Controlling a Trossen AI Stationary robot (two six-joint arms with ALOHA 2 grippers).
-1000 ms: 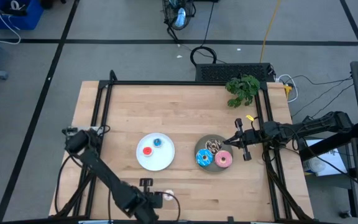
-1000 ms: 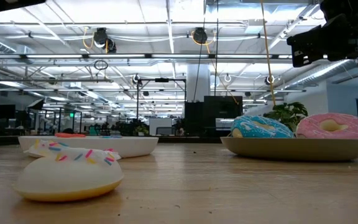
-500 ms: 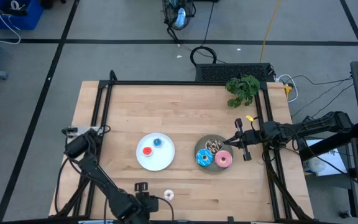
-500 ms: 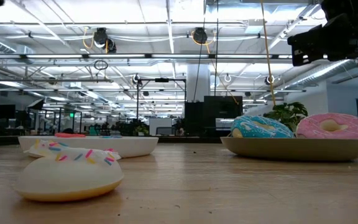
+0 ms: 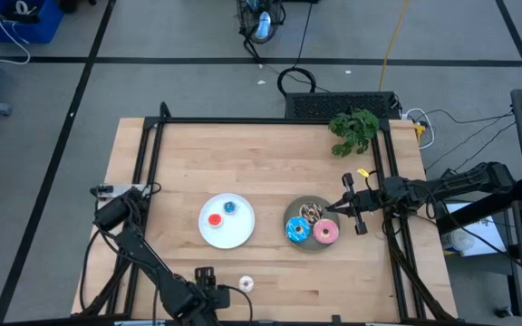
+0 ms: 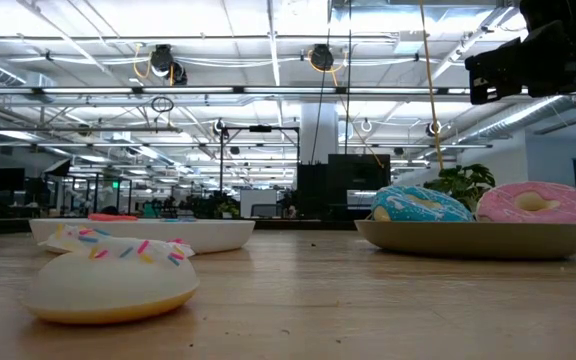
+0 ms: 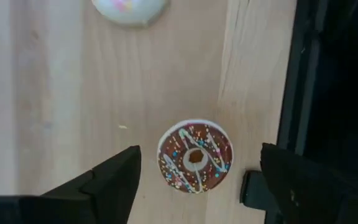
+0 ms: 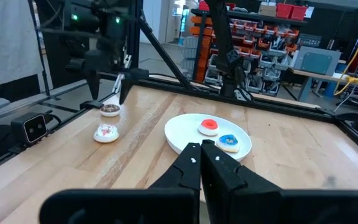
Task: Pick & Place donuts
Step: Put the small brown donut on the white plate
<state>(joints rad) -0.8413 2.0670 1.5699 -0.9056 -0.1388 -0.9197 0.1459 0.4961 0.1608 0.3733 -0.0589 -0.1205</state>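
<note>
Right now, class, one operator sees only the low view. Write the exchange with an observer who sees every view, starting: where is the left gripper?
Observer: The left gripper hangs open above a small brown donut near the table's front edge.
Operator: What's on the white plate?
Observer: A small red donut and a small blue donut.
Operator: Anything behind the big blue donut and pink donut?
Observer: A brown drizzled donut, on the same grey plate.

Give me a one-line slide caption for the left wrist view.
Left end effector open above a mini brown sprinkled donut near the table edge, pale mini donut beyond.
</note>
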